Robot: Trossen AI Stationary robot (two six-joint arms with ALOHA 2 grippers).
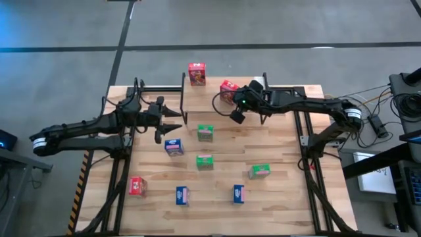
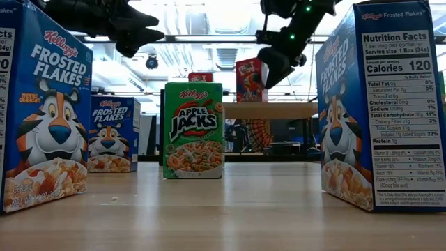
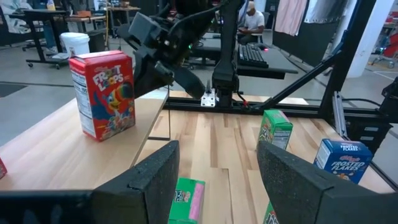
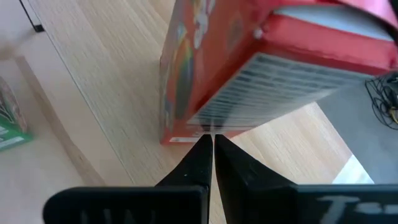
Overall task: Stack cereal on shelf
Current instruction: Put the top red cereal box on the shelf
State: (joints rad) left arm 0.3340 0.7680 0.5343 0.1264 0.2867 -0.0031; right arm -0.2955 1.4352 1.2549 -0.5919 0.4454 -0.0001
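The shelf (image 1: 212, 99) stands at the table's far middle. Two red cereal boxes stand upright on its plank, one at the far left corner (image 1: 196, 74) and one farther right (image 1: 229, 87) (image 3: 102, 93). My right gripper (image 1: 237, 116) (image 4: 210, 142) is shut and slants down above the plank, just to the right of that second box (image 4: 249, 68); its fingertips are hidden behind the box in the left wrist view. My left gripper (image 1: 172, 122) (image 3: 217, 180) hangs open left of the shelf with nothing between its fingers.
Loose boxes sit on the table nearer than the shelf: green ones (image 1: 206, 133), (image 1: 204, 161), (image 1: 259, 171), blue ones (image 1: 173, 147), (image 1: 182, 195), (image 1: 238, 193) and a red one (image 1: 137, 186). Black frame rails (image 1: 309, 151) run along both table sides.
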